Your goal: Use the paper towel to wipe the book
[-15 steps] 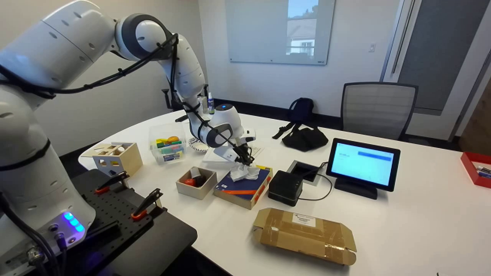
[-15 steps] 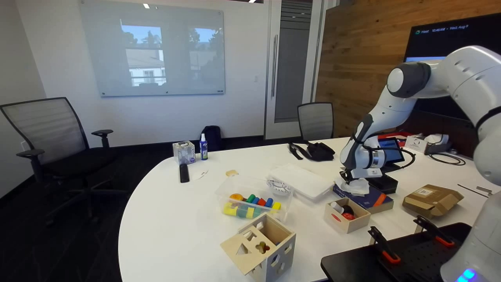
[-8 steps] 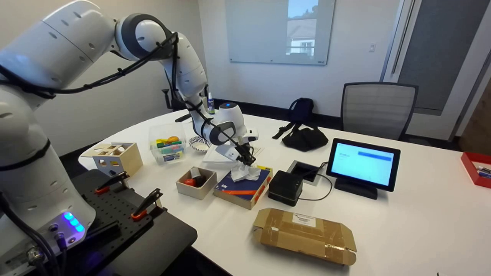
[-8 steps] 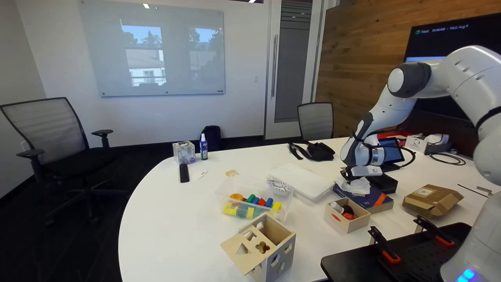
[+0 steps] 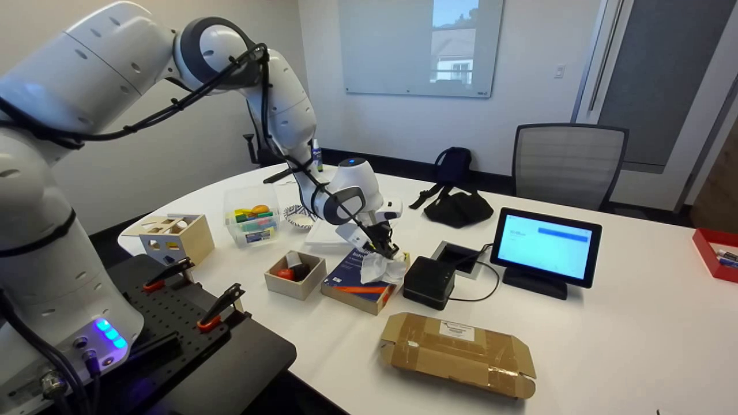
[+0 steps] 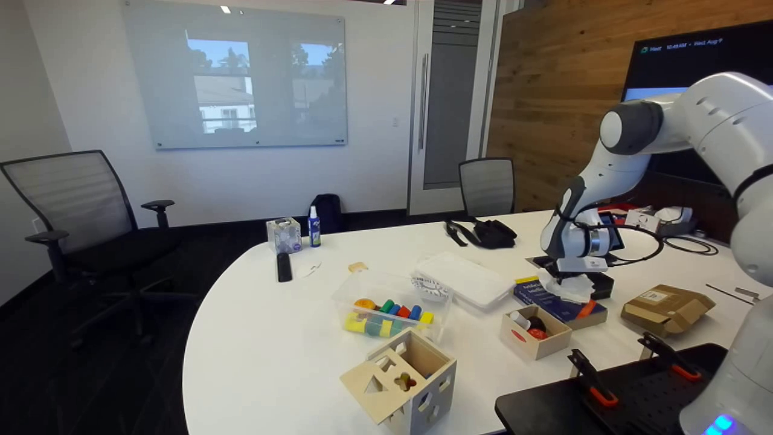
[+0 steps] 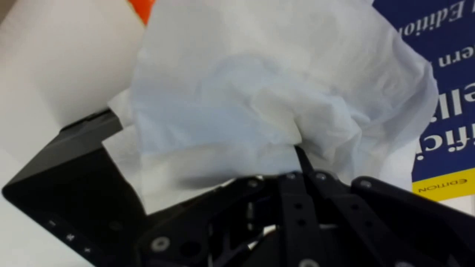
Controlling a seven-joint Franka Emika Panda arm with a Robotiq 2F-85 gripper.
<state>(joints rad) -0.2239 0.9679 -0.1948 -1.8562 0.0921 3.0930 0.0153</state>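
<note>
Book (image 5: 353,279): one. Lay flat on the table (image 5: 628,334); blue cover, orange and yellow bands, white lettering that stood inverted in the wrist view.

Towel (image 7: 259,104): one, white, crumpled. Was over the book's cover, on the side toward the black box (image 5: 429,282), a loose edge reaching past the book; whether it touched the black box could not be told.

Gripper (image 7: 302,159): one, black. Hung above the book, jaws drawn together, the towel pinched between them.

Arm (image 5: 288,109): one, white, cabled. Was extended over the table to the book.

Black box: one. Stood just beside the book.

Wood box (image 5: 284,286): one, holding a red object (image 5: 285,274). Stood just beside the book, on the side away from the black box.

Package (image 5: 461,358): one, brown, taped. Lay near the book.

Tablet (image 5: 545,242): one, screen lit. Stood farther from the book than the black box.

Bin (image 5: 249,197): one, clear, with coloured blocks (image 5: 256,217). Stood farther from the book than the wood box.

Bag (image 5: 459,211): one, black. Lay well apart from the book.
</note>
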